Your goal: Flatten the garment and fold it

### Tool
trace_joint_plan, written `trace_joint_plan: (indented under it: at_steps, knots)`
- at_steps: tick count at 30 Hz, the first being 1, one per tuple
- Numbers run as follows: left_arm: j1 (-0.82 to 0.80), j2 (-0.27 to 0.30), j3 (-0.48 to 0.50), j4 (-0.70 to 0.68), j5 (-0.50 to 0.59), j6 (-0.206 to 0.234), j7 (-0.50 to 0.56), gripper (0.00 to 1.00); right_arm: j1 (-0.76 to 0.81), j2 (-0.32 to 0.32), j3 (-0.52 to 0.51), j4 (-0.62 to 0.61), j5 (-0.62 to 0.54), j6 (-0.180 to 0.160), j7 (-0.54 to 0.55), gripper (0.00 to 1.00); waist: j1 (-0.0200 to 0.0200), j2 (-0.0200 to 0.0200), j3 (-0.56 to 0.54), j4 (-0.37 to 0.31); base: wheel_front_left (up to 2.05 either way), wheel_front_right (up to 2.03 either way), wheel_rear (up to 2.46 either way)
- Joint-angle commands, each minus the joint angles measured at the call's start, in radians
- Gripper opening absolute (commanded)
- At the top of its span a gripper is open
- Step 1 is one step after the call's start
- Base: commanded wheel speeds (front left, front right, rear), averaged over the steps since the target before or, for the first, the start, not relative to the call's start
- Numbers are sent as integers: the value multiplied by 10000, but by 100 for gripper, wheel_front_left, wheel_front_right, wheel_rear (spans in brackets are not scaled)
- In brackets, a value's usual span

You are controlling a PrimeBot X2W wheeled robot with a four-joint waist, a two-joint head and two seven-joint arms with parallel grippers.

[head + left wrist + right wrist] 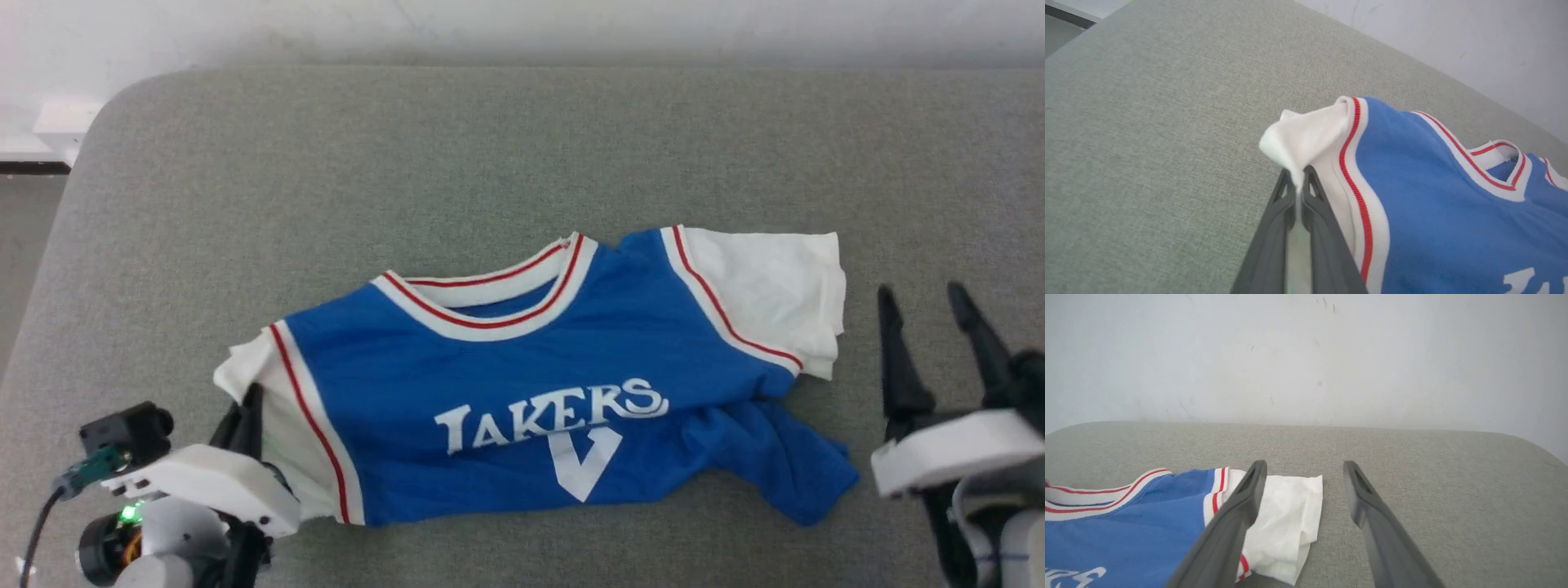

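The garment, a bright blue jersey T-shirt with white sleeves, red-striped trim and white "LAKERS" lettering, lies front up across the grey padded table, its lower part bunched and folded under at the near right. My left gripper is shut on the white left sleeve; in the left wrist view the fingers pinch a raised peak of that sleeve. My right gripper stands open just right of the other white sleeve, apart from it. In the right wrist view its open fingers frame that sleeve.
The table's rounded far-left corner meets a pale wall. A dark floor strip lies beyond the left edge. Bare grey surface spreads behind the shirt and to its right.
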Motion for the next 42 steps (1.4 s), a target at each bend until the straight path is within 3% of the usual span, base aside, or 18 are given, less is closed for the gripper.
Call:
trace_joint_plan:
  at_steps: [1, 4, 12, 16, 20, 31, 32, 33, 34, 35, 42]
  knots:
    - [161, 101, 94, -134, 114, 79, -71, 0, -293, 16, -98, -79, -17, -7, 193, 100, -2, -1, 83, 32, 0, 0, 0]
    - [372, 92, 180, -707, 78, 198, -63, 0, -1032, 16, -439, -204, 83, -7, 1456, 100, -2, -1, 232, 76, 0, 0, 0]
    - [258, -138, -344, -1440, 46, 109, 191, 0, -2746, -301, -521, 99, 48, -7, 6121, 100, -2, -1, 850, 307, 0, 0, 0]
    - [-62, -215, -625, -1448, 48, -30, 242, 0, -3445, -577, -727, 619, -74, -7, 7708, 100, -2, -1, 1238, 502, 0, 0, 0]
    - [-333, -257, -836, -1354, 50, -159, 255, 0, -3913, -533, -970, 1075, 52, -7, 8529, 100, -2, -1, 1531, 745, 0, 0, 0]
    - [-674, -256, -1119, -1122, -59, -363, 391, 0, -4220, -491, -1084, 2193, 274, -7, 9408, 100, -2, -1, 1940, 1244, 0, 0, 0]
    - [-694, -245, -1125, -1122, -66, -367, 406, 0, -4226, -484, -1075, 2283, 280, -7, 9463, 79, -2, -1, 1960, 1264, 0, 0, 0]
    - [-713, -229, -1132, -1124, -68, -371, 422, 0, -4243, -483, -1060, 2361, 275, -7, 9484, 44, -2, -1, 1977, 1279, 0, 0, 0]
    - [-729, -215, -1137, -1123, -73, -373, 436, 0, -4268, -495, -1060, 2438, 240, -7, 9468, 29, -2, -1, 1988, 1286, 0, 0, 0]
    - [-747, -201, -1138, -1118, -72, -369, 444, 0, -4295, -507, -1054, 2515, 188, -7, 9436, 0, -2, -1, 1989, 1286, 0, 0, 0]
    - [-865, -55, -1028, -1099, 55, -322, 184, 0, -4586, -424, -1017, 2616, 243, -7, 8074, 0, -2, -1, 1418, 1028, 0, 0, 0]
